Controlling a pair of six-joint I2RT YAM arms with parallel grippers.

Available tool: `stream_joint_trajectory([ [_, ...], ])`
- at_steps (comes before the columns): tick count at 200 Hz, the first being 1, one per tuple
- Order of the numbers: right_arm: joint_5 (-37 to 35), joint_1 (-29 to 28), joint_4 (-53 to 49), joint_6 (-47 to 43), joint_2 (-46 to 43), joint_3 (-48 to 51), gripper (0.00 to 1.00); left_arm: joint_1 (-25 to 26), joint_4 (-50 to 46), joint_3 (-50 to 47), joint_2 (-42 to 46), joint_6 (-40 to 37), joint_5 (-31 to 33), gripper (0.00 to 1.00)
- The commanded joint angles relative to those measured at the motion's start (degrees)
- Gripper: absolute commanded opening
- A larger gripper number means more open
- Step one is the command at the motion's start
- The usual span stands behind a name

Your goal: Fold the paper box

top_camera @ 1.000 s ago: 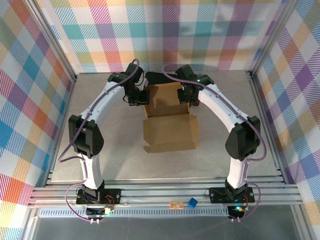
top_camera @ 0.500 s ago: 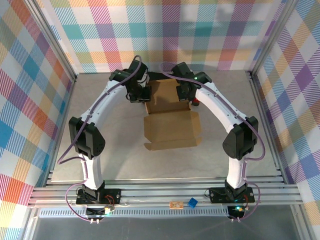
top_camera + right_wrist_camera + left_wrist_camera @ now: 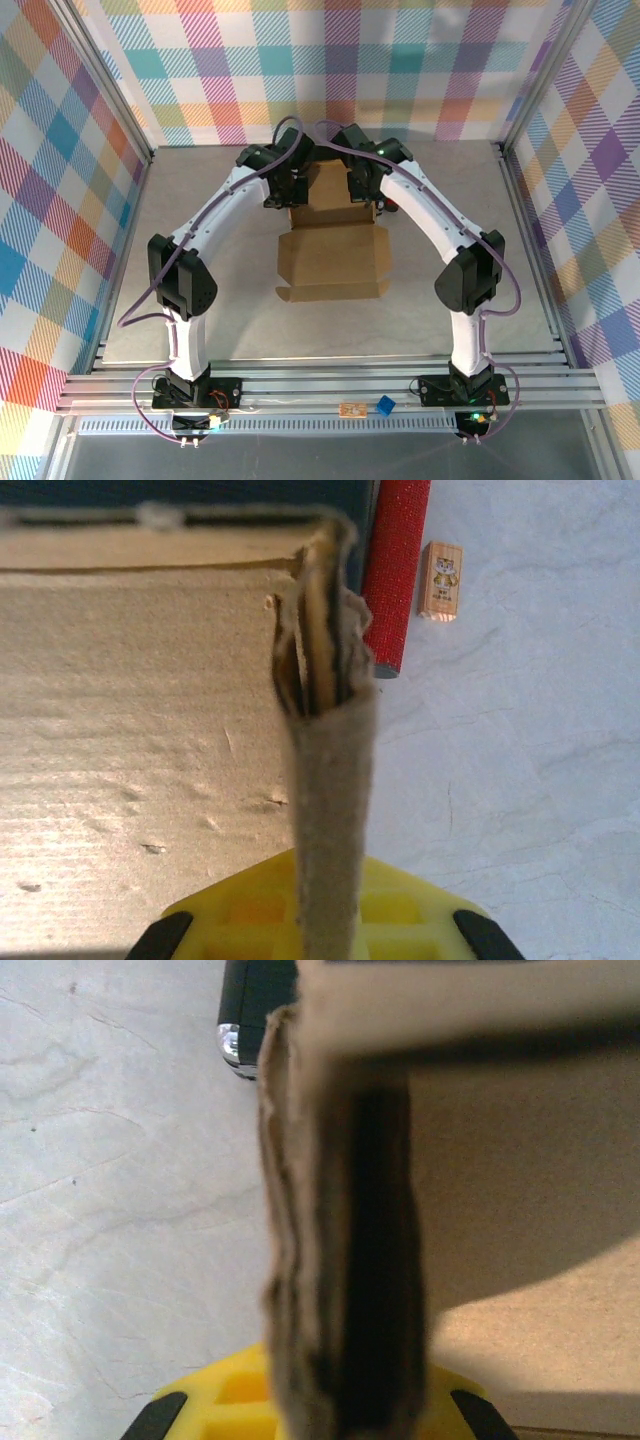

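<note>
Brown cardboard sits in the middle of the top view. It is the box (image 3: 333,258), and it is held up above the grey table (image 3: 200,250). Its near part lies flat and open, toward the lower middle of the frame. Its far part reaches up between our two arms, at the upper middle.

We hold the box on both sides. Our left gripper (image 3: 287,193) is at the left side of the far part. Our right gripper (image 3: 362,192) is at the right side of it. Each one is pinched tight on a thin side wall of the box.

In the left wrist view the wall stands in the middle of the frame, with its edge toward us. It rises out of the yellow part (image 3: 225,1392) at the bottom. The inside of the box is on the right. A black thing (image 3: 252,1010) with a shiny end lies on the table at the upper left.

In the right wrist view the other wall stands in the middle too, and its top is frayed. The floor of the box is on the left. A red stick (image 3: 397,570) lies just beside the box at the upper right. A little wooden block (image 3: 442,580) lies near the stick.
</note>
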State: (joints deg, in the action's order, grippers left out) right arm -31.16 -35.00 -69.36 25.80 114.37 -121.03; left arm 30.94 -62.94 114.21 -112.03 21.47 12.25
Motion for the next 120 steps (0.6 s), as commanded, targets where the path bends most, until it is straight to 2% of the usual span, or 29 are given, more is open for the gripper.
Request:
stream_joint_trajectory([
  [1, -2.2, 0.3, -6.2, 2.2, 1.2, -2.9, 0.0, 0.4, -4.4, 0.2, -0.7, -0.6, 9.0, 0.0],
  [20, -1.3, 0.3, -6.2, 2.2, 1.4, -3.2, 0.0, 0.5, -2.6, -1.6, 0.5, -1.1, 8.5, 0.0],
  [43, -0.3, 0.3, -5.6, 1.4, 1.4, -2.8, 0.0, 0.2, -0.2, -3.4, 2.2, -1.5, 4.8, 0.0],
  [85, 1.0, 0.4, -5.1, 0.7, 1.1, -2.2, 0.0, -1.3, 1.6, -4.8, 3.6, -1.3, -3.9, 0.25],
  [120, 2.1, 0.6, -5.0, -0.3, 1.1, -1.8, 0.0, -2.5, 2.2, -5.2, 4.8, -0.6, -9.2, 0.4],
])
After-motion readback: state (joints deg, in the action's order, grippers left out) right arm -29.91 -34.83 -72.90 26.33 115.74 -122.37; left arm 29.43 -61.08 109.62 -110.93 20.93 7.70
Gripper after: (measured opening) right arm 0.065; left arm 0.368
